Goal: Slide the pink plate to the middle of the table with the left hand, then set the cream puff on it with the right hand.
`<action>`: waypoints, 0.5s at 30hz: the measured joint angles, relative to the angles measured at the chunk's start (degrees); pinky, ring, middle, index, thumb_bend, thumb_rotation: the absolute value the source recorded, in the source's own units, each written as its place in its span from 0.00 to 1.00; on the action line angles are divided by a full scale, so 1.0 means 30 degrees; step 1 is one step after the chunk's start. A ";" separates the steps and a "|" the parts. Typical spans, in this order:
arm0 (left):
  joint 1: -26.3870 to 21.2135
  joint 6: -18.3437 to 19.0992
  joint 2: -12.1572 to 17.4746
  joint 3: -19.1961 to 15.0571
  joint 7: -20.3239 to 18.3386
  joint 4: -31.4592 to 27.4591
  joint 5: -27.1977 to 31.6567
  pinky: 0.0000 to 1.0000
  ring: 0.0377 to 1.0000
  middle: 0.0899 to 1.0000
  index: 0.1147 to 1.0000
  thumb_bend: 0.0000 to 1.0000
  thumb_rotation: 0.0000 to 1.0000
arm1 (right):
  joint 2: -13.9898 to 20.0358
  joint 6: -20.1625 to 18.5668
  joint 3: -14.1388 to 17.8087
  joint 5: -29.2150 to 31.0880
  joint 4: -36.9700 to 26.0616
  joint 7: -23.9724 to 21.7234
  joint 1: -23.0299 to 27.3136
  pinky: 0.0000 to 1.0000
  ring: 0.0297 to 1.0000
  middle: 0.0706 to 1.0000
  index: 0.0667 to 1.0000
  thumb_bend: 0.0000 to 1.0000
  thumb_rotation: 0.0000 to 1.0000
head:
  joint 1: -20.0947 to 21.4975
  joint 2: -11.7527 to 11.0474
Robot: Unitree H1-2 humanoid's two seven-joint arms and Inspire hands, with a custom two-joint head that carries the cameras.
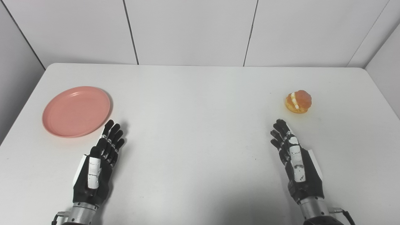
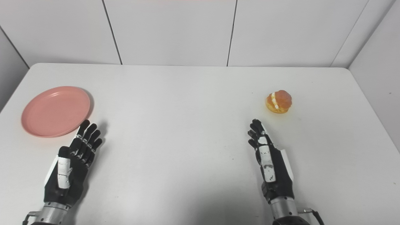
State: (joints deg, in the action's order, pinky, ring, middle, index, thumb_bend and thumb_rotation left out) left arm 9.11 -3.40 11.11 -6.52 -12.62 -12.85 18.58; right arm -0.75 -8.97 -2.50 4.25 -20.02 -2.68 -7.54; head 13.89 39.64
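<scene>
Risk is sitting mostly with the pink plate (image 1: 76, 111), which we are seeing at the far left of the bench (image 1: 200, 93), close to its edge. Our left robot hand (image 1: 101, 157) is hovering just beside its near rim, fingers apart and empty; a push from that side may be tipping the plate or sending it off the bench. Our right robot hand (image 1: 295, 159), equally spread and empty, is waiting near the cream puff (image 1: 298, 101), which looks soft enough to be crushed.
</scene>
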 measured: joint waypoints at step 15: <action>-0.0025 -0.0001 0.0012 -0.0027 -0.0004 0.0129 0.0125 1.00 1.00 1.00 1.00 0.95 0.94 | -0.0156 0.0000 -0.0011 0.0003 0.0000 0.0002 0.0001 0.94 0.93 0.93 0.91 0.92 1.00 | 0.0059 0.0000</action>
State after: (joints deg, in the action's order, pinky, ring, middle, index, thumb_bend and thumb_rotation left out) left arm 9.04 -3.41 11.15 -6.60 -12.63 -12.46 18.95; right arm -1.21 -8.97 -2.54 4.26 -20.02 -2.68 -7.54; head 14.06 39.64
